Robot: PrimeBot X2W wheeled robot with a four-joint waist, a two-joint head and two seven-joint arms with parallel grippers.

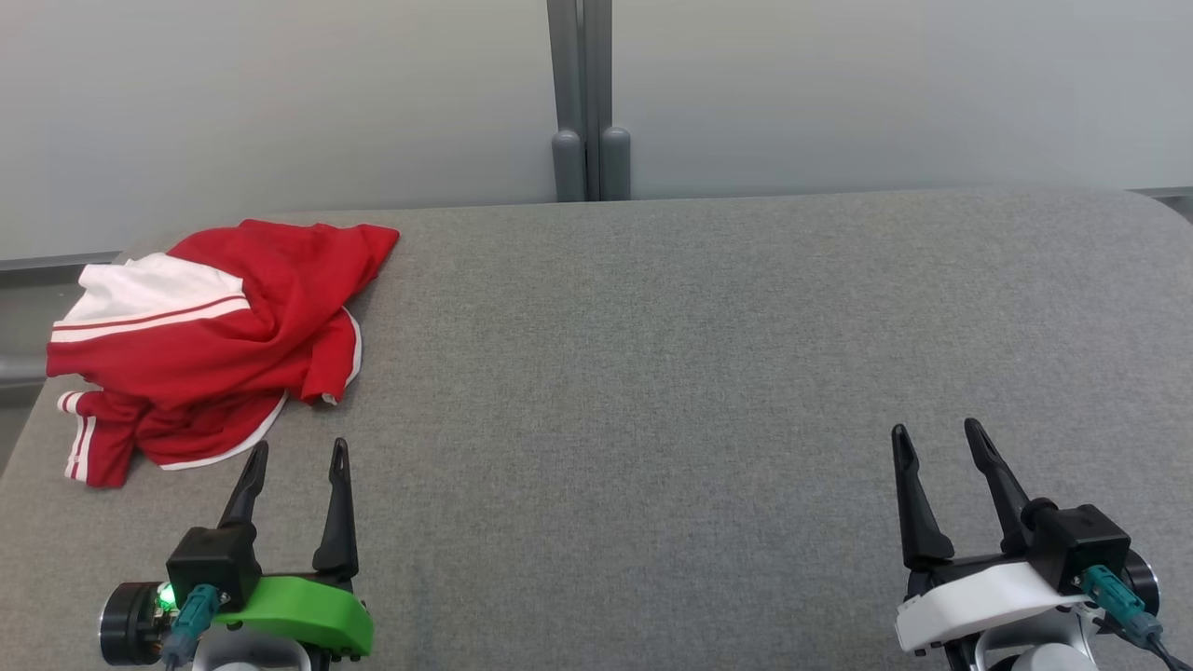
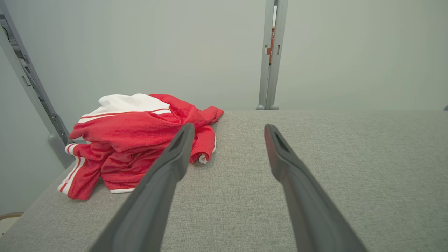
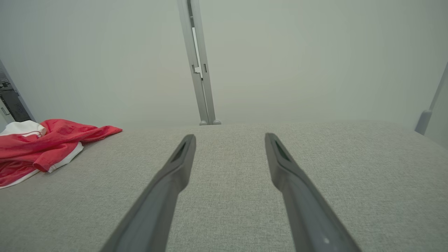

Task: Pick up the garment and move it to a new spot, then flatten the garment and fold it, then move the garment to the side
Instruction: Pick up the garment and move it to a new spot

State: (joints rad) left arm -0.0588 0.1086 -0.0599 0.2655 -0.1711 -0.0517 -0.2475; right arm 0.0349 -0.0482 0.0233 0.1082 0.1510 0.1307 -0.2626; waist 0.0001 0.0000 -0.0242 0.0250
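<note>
Item: red-and-white garment (image 1: 210,349), crumpled at table's (image 1: 652,373) far-left corner. Soft, light, limp (likely to drape and slide). You'd best pinch a raised fold. Left gripper (image 1: 296,457) spread, just beside it; right gripper (image 1: 937,436) spread, well apart.

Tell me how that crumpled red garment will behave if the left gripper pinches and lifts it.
Likely floppy: the garment lies in soft bunched folds, so one pinch would probably raise a single layer while the rest hangs. The thin fabric looks light, perhaps slippery. Pushed, it would probably bunch on the textured table.
</note>
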